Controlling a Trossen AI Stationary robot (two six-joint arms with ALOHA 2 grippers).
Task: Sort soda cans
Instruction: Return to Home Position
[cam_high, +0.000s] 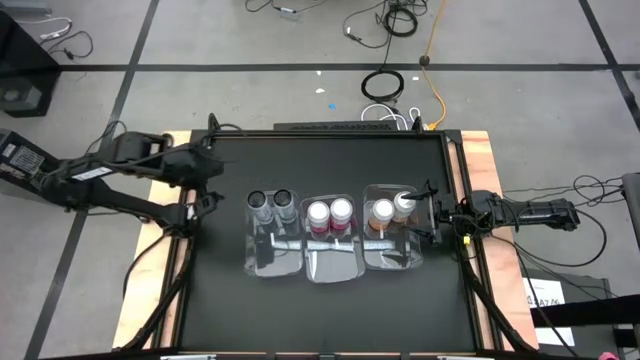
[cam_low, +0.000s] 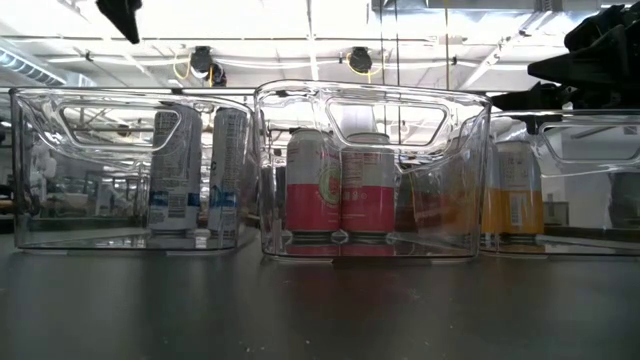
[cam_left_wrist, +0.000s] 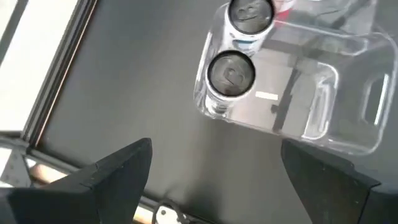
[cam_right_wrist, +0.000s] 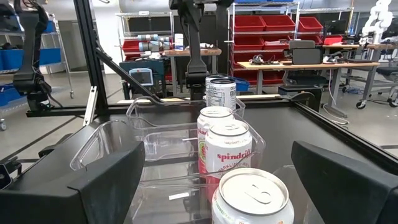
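Observation:
Three clear bins stand in a row. The left bin holds two silver-grey cans at its far end, also in the left wrist view. The middle bin holds two red-pink cans, also in the right wrist view. The right bin holds two orange-brown cans. My right gripper is open at that bin's right side, one can's silver top standing between its spread fingers, untouched. My left gripper is open above the table, left of the left bin.
The near halves of all three bins hold no cans. In the low view the bins' clear walls stand side by side with narrow gaps. Bare black table lies near and far of the row. Wooden edges flank it.

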